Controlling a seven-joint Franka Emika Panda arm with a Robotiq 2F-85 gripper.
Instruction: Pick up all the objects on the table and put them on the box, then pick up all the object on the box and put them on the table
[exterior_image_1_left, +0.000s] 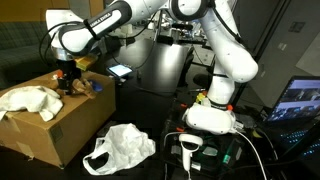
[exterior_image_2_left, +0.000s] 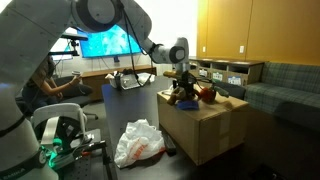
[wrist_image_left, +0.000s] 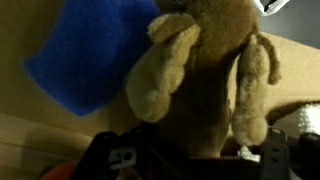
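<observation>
**Gripper poised wide over the brown piece on the box**

The box (exterior_image_1_left: 60, 125) lies directly under the gripper (exterior_image_1_left: 70, 80). The white plastic bag (exterior_image_1_left: 120, 148) sits well below and away from it, on the dark table (exterior_image_1_left: 140, 172). The white cloth (exterior_image_1_left: 30, 100) is heaped on the box top, off to one side. The flat blue square (wrist_image_left: 90, 60) lies just beside the jaws. These stand wide, either side of the brown piece (wrist_image_left: 200, 70), which looks soft and fuzzy. The wrist view is dim but shows the brown piece right at the jaws. The orange-red piece (exterior_image_2_left: 207, 95) rests near the gripper.
</observation>
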